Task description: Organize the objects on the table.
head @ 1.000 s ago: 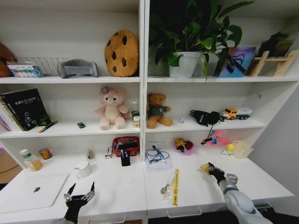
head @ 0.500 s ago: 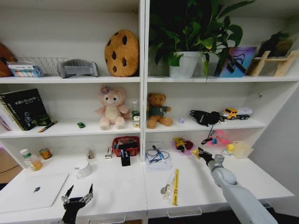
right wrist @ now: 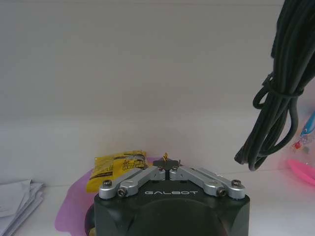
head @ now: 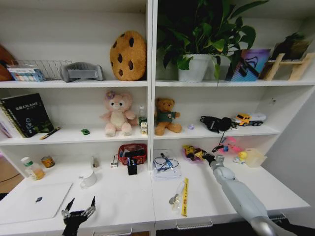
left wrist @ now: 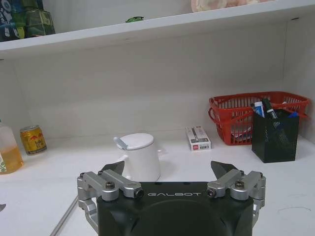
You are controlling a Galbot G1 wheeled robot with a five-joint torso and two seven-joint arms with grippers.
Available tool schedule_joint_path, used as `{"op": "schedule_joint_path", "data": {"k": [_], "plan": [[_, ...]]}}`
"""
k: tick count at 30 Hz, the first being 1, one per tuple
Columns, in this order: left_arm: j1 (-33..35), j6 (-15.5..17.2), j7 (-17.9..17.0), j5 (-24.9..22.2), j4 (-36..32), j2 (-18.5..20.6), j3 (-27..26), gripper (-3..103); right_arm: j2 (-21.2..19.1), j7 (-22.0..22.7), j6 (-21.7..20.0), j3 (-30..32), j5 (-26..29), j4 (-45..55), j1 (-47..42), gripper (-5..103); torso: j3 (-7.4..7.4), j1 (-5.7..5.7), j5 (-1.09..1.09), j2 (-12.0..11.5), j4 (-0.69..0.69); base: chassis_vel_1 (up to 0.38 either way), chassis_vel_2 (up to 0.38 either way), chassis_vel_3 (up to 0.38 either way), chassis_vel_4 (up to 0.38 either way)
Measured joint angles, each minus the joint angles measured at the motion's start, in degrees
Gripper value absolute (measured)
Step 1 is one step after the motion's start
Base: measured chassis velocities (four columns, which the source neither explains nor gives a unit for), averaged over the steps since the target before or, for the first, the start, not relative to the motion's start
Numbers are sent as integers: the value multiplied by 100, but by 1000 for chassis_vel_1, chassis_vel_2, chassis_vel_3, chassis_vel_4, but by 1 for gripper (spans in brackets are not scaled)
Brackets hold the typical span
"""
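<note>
White counter [head: 123,201] with silver laptop [head: 34,200] at its left front corner, right claw [head: 203,156] reaching to the back edge over a pink tray [right wrist: 69,209], its wrist view showing fingertips pinched on a small yellow item [right wrist: 165,157] beside a yellow packet [right wrist: 115,164], left claw [left wrist: 173,172] spread open at the front edge, its wrist view facing a white mug [left wrist: 140,157], tiny green toy car [head: 85,132] on the shelf above

right gripper [head: 203,156] carries its small yellow item off the table [head: 275,189] to the pink tray [head: 189,158] now; left gripper [head: 78,209] drops lower.
</note>
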Motion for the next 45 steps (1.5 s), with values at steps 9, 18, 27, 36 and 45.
{"op": "schedule_joint_path", "data": {"k": [9, 18, 27, 36, 45], "plan": [[-44, 21, -4, -4, 54, 5, 17, 99, 175, 3, 151, 55, -199, -46, -82, 7, 0, 0, 0, 0, 0, 0, 0, 0, 0], [-59, 20, -4, -7, 73, 6, 49, 99, 74, 20, 131, 217, -67, 390, -380, 39, 0, 0, 0, 0, 2, 0, 0, 0, 0], [-127, 7, -4, -14, 82, -16, 94, 99, -362, 245, -117, 826, 133, 2274, -1852, 66, 0, -1, 0, 0, 0, 0, 0, 0, 0], [-238, -36, 4, -85, 47, -28, 97, 99, -335, 1018, -479, 2212, 299, 4911, -3949, 99, -1, -2, 0, 2, 1, 0, 0, 0, 0], [-463, -23, -26, -321, -88, 98, 3, 99, 273, 733, -391, 3653, -253, 6474, -5798, 100, -1, -2, 0, 2, -1, 0, 0, 0, 0]]}}
